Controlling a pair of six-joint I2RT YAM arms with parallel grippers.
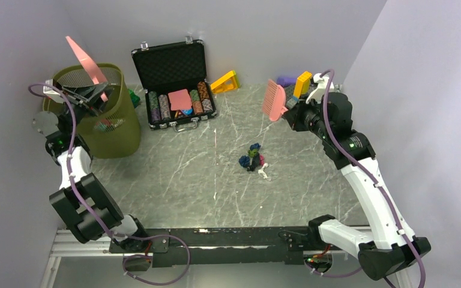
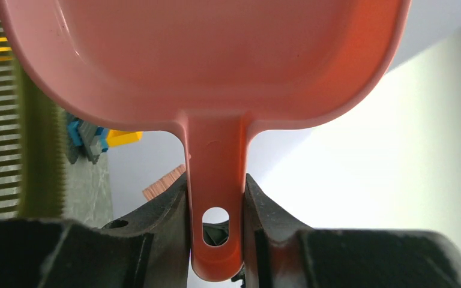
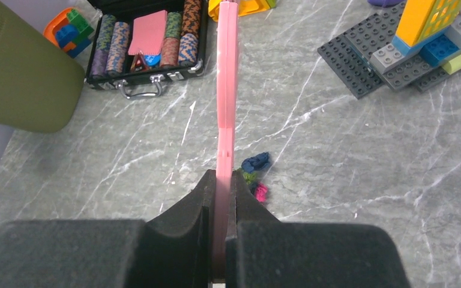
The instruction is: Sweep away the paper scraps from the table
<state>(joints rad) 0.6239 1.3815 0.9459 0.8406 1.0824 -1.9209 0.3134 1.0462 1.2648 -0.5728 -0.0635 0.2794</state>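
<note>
A small heap of paper scraps [image 1: 253,158], dark blue, green, pink and black, lies mid-table, with a white scrap [image 1: 265,174] just in front of it. The heap also shows in the right wrist view [image 3: 256,162]. My left gripper [image 1: 99,97] is shut on the handle of a pink dustpan [image 1: 87,59], tilted up over the olive bin [image 1: 111,129]. In the left wrist view my left gripper [image 2: 216,201] clamps the dustpan [image 2: 204,54]. My right gripper [image 1: 291,109] is shut on a pink brush [image 1: 274,100], raised behind and right of the heap. The brush shows edge-on in the right wrist view [image 3: 227,90], held by my right gripper [image 3: 223,180].
An open black case of poker chips [image 1: 177,90] stands at the back centre of the grey-green table [image 1: 174,180]. A yellow block [image 1: 225,82] lies beside it. Building blocks on a dark studded baseplate [image 3: 366,66] sit at the back right. Walls close in left, right and rear.
</note>
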